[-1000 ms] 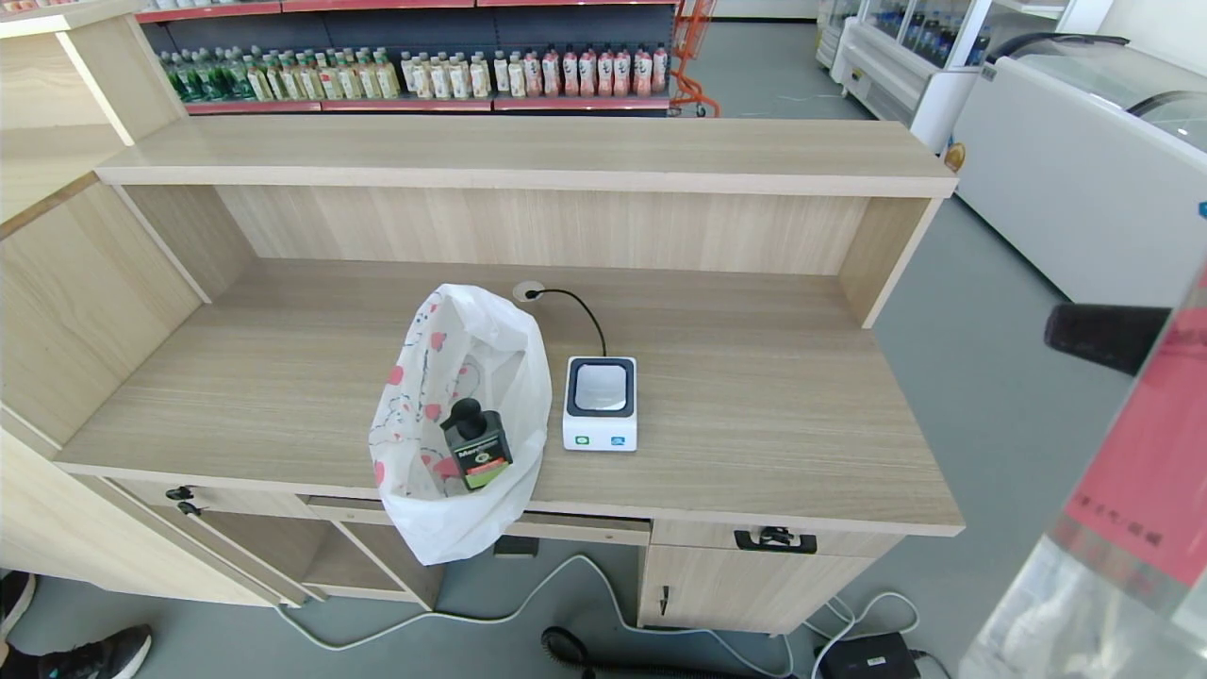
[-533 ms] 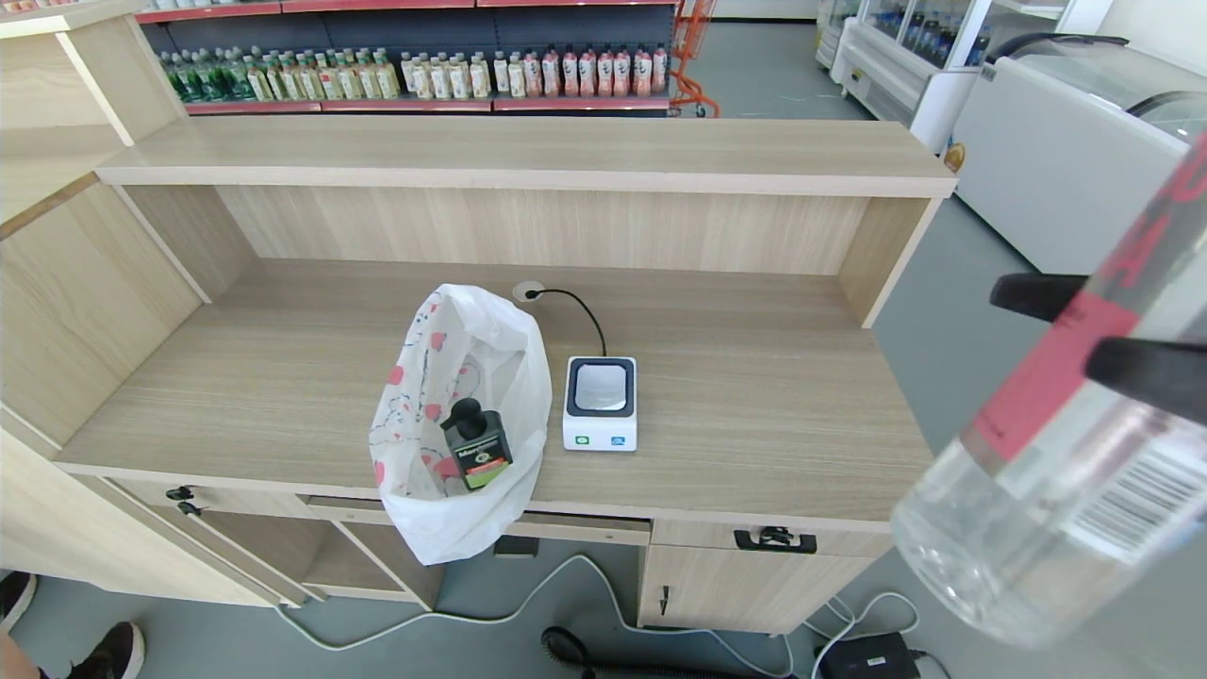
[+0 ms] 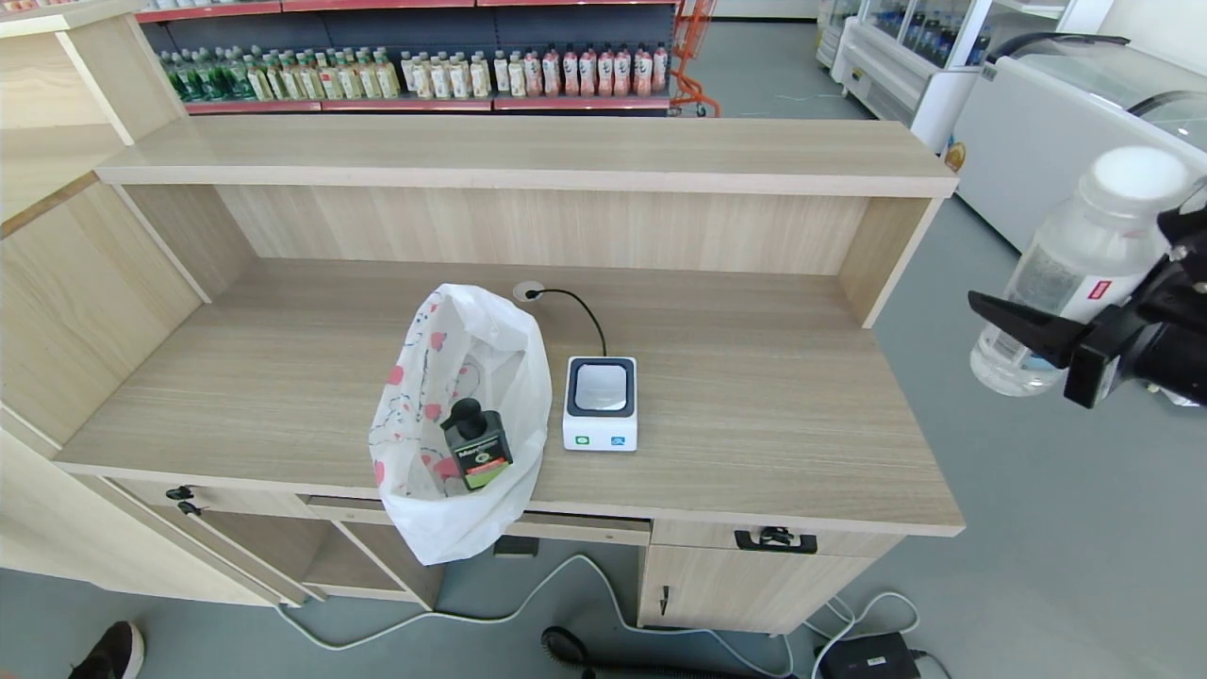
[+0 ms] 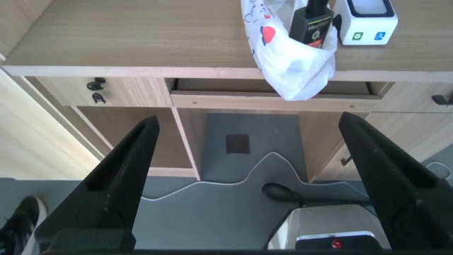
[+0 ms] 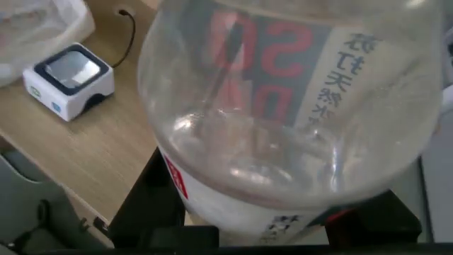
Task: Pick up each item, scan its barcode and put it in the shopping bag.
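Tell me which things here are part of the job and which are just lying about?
Job: clear bottle, scanner, shopping bag, dark bottle inside it.
Just about: shelf drinks, chest freezer, floor cables.

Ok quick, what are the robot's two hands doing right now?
Left gripper: open, holding nothing.
Right gripper: shut on the water bottle.

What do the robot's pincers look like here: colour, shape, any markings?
Both are matte black with plain, unmarked surfaces. The left pincer has two broad, flat fingers tapering to blunt tips. The right pincer has a slim, pointed finger on a blocky black mount.
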